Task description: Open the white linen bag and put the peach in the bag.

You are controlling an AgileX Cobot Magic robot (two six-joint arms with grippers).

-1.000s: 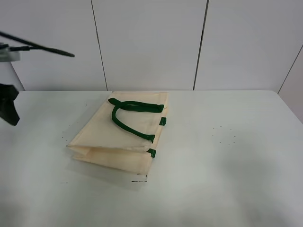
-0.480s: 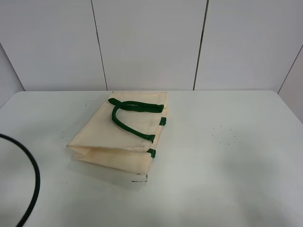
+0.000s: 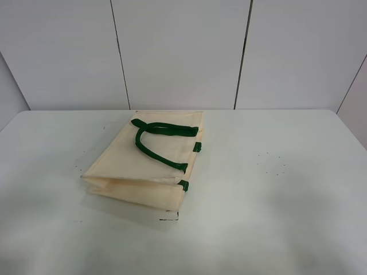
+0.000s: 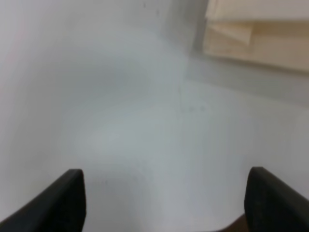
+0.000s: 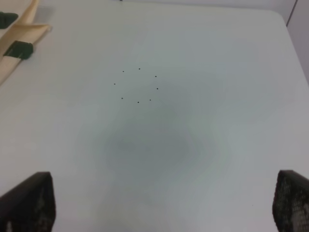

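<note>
The white linen bag (image 3: 146, 163) lies flat and folded on the white table (image 3: 275, 195), left of centre, its dark green handles (image 3: 157, 140) draped over the top. A corner of it shows in the left wrist view (image 4: 256, 34) and an edge with a green tab in the right wrist view (image 5: 17, 38). The peach is out of view. My left gripper (image 4: 164, 198) is open over bare table short of the bag. My right gripper (image 5: 164, 203) is open over bare table to the bag's right. Neither arm shows in the exterior high view.
A ring of small black dots (image 5: 137, 86) marks the table right of the bag, also in the exterior high view (image 3: 270, 163). A small black mark (image 3: 170, 216) lies at the bag's near corner. A panelled white wall (image 3: 183, 51) stands behind the table.
A dark arm part and cable at the left edge of the exterior high view have moved out of sight. The bag has not moved.
</note>
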